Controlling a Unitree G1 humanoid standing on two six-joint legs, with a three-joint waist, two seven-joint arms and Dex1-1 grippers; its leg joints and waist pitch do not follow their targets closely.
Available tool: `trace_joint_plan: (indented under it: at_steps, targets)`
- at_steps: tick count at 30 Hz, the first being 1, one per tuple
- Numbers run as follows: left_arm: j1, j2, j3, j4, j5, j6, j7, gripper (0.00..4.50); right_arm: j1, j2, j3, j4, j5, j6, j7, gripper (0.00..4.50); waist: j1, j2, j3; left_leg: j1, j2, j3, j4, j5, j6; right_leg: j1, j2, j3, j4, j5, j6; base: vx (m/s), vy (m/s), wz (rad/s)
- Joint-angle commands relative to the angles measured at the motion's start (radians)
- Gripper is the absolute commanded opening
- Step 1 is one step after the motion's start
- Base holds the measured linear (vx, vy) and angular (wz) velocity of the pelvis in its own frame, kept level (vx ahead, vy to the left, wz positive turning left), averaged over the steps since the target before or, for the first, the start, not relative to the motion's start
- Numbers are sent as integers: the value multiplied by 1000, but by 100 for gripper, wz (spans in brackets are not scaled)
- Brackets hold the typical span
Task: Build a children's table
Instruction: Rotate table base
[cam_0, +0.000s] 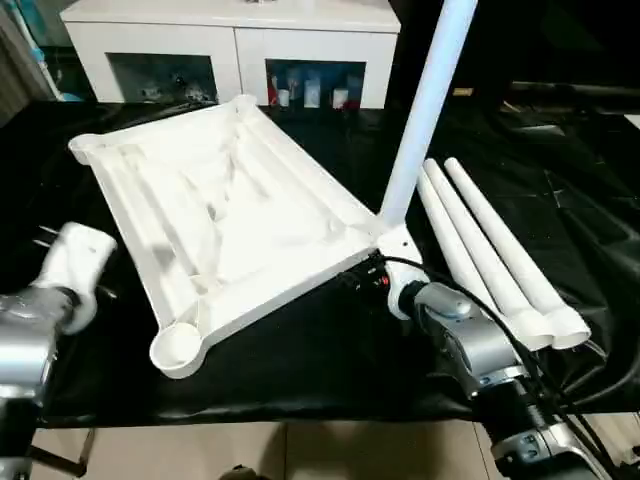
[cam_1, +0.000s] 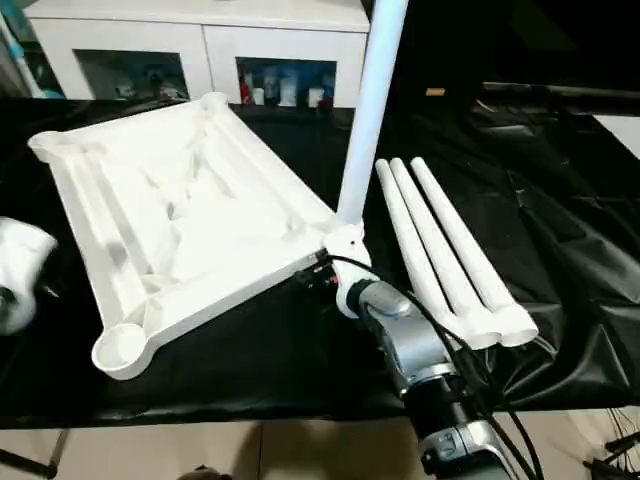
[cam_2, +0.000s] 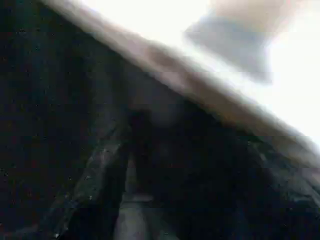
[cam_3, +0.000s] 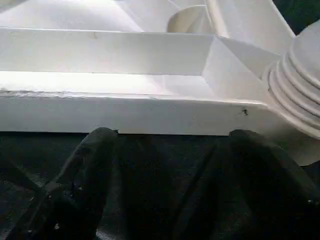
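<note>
White ribbed plastic tabletop (cam_0: 230, 215) lies underside up on black-sheeted work table (cam_0: 330, 360), sockets exposed for legs. One white tapered tube leg (cam_0: 425, 110) stands in its near-right socket; three spare legs (cam_0: 495, 255) beside it. Your right gripper (cam_3: 170, 145) spread, facing its rim, likely bracing. Left gripper: fingers opening.

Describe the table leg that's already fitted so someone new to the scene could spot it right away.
On the black-sheeted work table lies an upturned white plastic ribbed tabletop. At its corner nearest the three loose white tube legs lying flat, one long white tapered tube leg stands upright in a socket, the only standing leg.
</note>
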Motion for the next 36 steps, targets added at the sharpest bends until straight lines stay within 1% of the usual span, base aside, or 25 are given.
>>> trace_joint_plan:
  at_steps: [1,2,3,4,9,11,12,13,14,16,17,18,19,20,22,24,25,26,28,29,31,33,34,35,36]
  targets:
    - [14,26,-38,-66,-60,21,-91,366,-18,1,-3,15,-3,-11,6,377,-2,18,-68,20,32,-12,-72,-144,-14,44,-61,50,-52,-12,-224,0,0,0]
    - [32,41,-57,-121,-108,45,-155,377,-29,6,-4,34,-4,-19,7,377,-2,20,-67,21,33,-11,-72,-155,-15,42,-62,51,-53,-26,-224,0,0,0]
    - [34,42,-59,-140,-123,63,-167,390,-33,8,-4,40,-4,-22,7,377,-3,20,-67,19,33,-12,-73,-156,-16,44,-62,50,-52,-30,-223,0,0,0]
    - [39,43,-66,-169,-145,75,-202,400,-39,12,-7,49,-5,-26,8,377,-2,24,-65,25,34,-10,-74,-172,-21,38,-59,51,-55,-44,-225,0,0,0]
    - [36,22,-104,-234,-187,136,-272,433,-57,23,-13,70,3,-43,16,377,-5,25,-64,21,31,-13,-76,-193,-36,45,-58,51,-55,-65,-213,0,0,0]
    - [14,-13,-122,-227,-183,135,-245,440,-57,23,-15,64,13,-47,30,377,-9,22,-63,19,29,-12,-75,-196,-33,48,-57,53,-58,-73,-205,0,0,0]
    - [2,-31,-126,-216,-179,133,-229,445,-57,22,-16,63,13,-47,31,377,-6,24,-65,22,30,-12,-73,-196,-33,46,-58,53,-59,-73,-205,0,0,0]
    - [-8,-43,-132,-208,-180,130,-218,448,-58,20,-16,64,15,-49,34,377,-5,24,-65,20,29,-12,-73,-187,-31,48,-58,53,-58,-64,-206,0,0,0]
    - [-23,-61,-144,-192,-174,121,-200,448,-59,18,-17,67,16,-52,37,377,-5,28,-65,19,28,-13,-73,-192,-32,48,-57,52,-58,-71,-204,0,0,0]
    - [-33,-75,-151,-176,-163,110,-183,448,-59,14,-18,66,16,-54,40,377,-6,25,-65,21,28,-13,-73,-204,-33,47,-55,52,-61,-82,-202,0,0,0]
    - [-69,-135,-155,-128,-147,81,-136,448,-58,-3,-28,50,14,-57,41,377,-8,25,-64,18,27,-14,-74,-211,-33,50,-55,52,-63,-98,-199,0,0,0]
    - [-76,-144,-157,-121,-145,75,-130,448,-59,-7,-31,45,14,-56,39,377,-6,27,-65,22,27,-14,-72,-216,-35,48,-55,52,-65,-104,-197,0,0,0]
    - [-76,-144,-157,-121,-145,75,-130,448,-59,-7,-31,45,14,-56,39,377,-3,24,-67,25,29,-13,-69,-214,-34,47,-56,53,-65,-97,-201,0,0,0]
    - [-92,-170,-164,-102,-137,60,-109,448,-60,-21,-44,27,13,-47,29,377,-4,26,-67,20,28,-14,-70,-204,-33,51,-57,53,-62,-88,-202,0,0,0]
    - [-114,-203,-172,-74,-126,31,-85,448,-63,-40,-64,-1,9,-33,10,377,-2,23,-69,21,27,-14,-67,-187,-28,52,-55,52,-63,-73,-195,0,0,0]
    - [-155,-268,-193,-15,-114,-19,-51,448,-69,-73,-120,-64,14,23,-27,377,0,25,-70,19,25,-14,-65,-158,-24,54,-52,51,-60,-50,-190,0,0,0]
    - [-155,-268,-193,-15,-114,-19,-51,448,-69,-73,-120,-64,14,23,-27,377,0,25,-70,19,25,-14,-65,-158,-24,54,-52,51,-60,-50,-190,0,0,0]
    - [-165,-285,-205,-4,-111,-32,-44,448,-72,-87,-127,-85,0,53,-41,377,-1,24,-70,14,25,-16,-66,-148,-21,59,-52,50,-58,-32,-192,0,0,0]
    - [-176,-308,-217,11,-108,-52,-32,448,-76,-105,-132,-107,-19,96,-56,377,-1,22,-73,14,24,-16,-63,-146,-18,59,-54,50,-57,-26,-194,0,0,0]
    - [-191,-347,-239,33,-101,-97,-17,448,-87,-136,-136,-141,-41,186,-62,377,-3,23,-71,14,22,-15,-63,-143,-14,60,-48,49,-62,-30,-191,0,0,0]
    - [-197,-372,-253,37,-100,-117,-16,448,-97,-158,-140,-163,-47,256,-58,377,0,24,-74,12,23,-15,-60,-124,-7,62,-52,50,-57,-7,-200,0,0,0]
    - [-199,-390,-257,37,-101,-127,-11,448,-104,-172,-152,-180,-42,311,-59,377,0,20,-74,10,23,-15,-59,-117,-2,65,-53,50,-57,0,-202,0,0,0]
    - [-200,-394,-262,35,-99,-135,-12,450,-108,-175,-168,-187,-35,342,-68,393,-2,22,-74,11,24,-14,-58,-124,-1,62,-54,50,-58,-10,-204,0,0,0]
    - [-195,-380,-278,8,-98,-135,-35,450,-112,-184,-201,-212,-24,424,-92,409,-3,17,-73,11,23,-14,-59,-127,0,63,-53,49,-61,-19,-203,0,0,0]
    - [-193,-372,-284,-4,-97,-133,-46,450,-113,-185,-214,-221,-18,453,-101,409,-2,16,-73,12,24,-15,-60,-120,1,64,-53,50,-59,-31,-200,0,0,0]
